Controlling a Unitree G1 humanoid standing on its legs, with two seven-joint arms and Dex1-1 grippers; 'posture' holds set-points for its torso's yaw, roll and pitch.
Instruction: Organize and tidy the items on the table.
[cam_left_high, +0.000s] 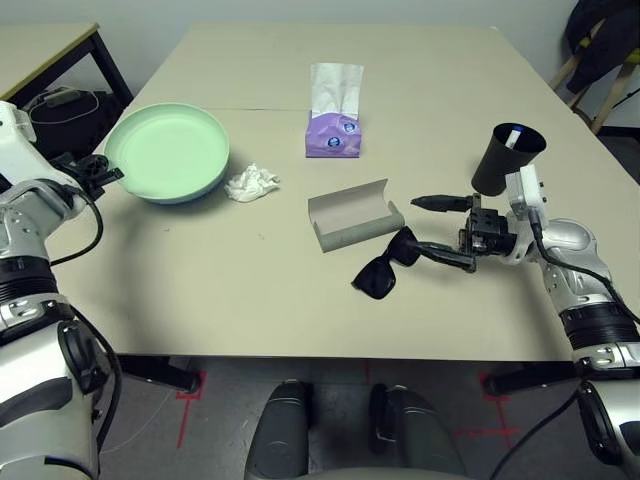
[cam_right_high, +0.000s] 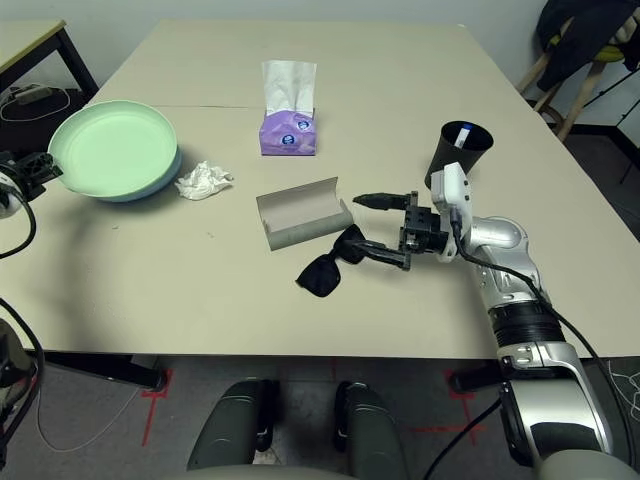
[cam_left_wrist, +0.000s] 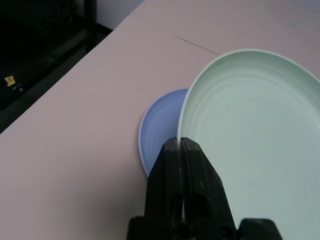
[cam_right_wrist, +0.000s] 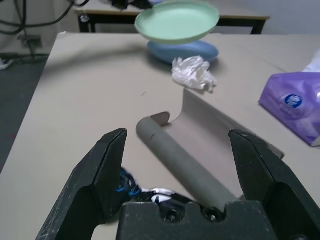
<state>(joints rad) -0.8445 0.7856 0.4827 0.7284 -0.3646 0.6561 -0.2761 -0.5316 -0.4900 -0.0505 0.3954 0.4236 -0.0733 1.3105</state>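
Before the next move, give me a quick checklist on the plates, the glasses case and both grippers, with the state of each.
1. Left gripper shut on the green plate's rim: ok.
2. Green plate clear of the table: ok, the right wrist view shows it held above the blue plate, tilted.
3. Blue plate resting flat on the table: ok.
4. Right gripper open: ok, fingers spread wide, holding nothing.
5. Glasses case open to take the sunglasses: ok, lid up, inside bare.
6. Sunglasses folded to fit the case: cannot tell.
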